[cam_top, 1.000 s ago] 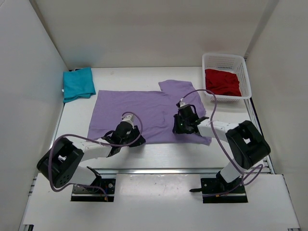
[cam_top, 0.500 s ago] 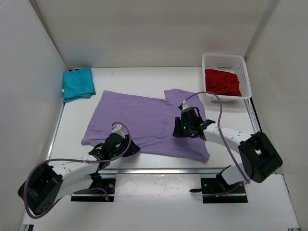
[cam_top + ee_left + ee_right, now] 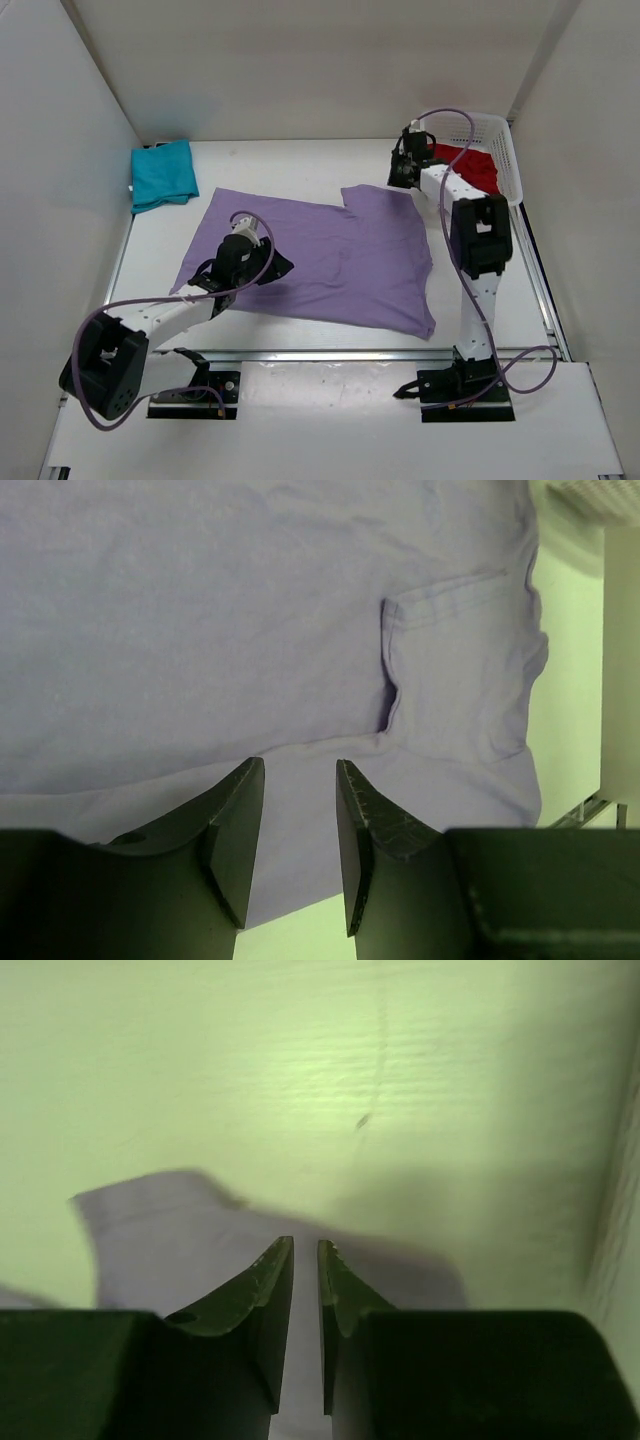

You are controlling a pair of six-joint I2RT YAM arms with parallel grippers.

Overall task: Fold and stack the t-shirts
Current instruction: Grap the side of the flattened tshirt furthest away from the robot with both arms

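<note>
The spread t-shirt point(image 3: 330, 260) is plain pale lavender, with no print. The folded t-shirt point(image 3: 163, 173) is solid teal. The one in the basket point(image 3: 505, 150) is deep red point(image 3: 478, 170); the basket is white lattice plastic. The desk point(image 3: 290, 160) is plain white. Both arms are white and black with purple cables.

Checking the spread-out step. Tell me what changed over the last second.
The right gripper left the lavender t-shirt and swung to the far edge beside the basket, holding nothing. The left gripper moved slightly and opened, holding nothing. The shirt was dragged askew, sleeve flattened. The teal t-shirt and red t-shirt stayed put.
</note>
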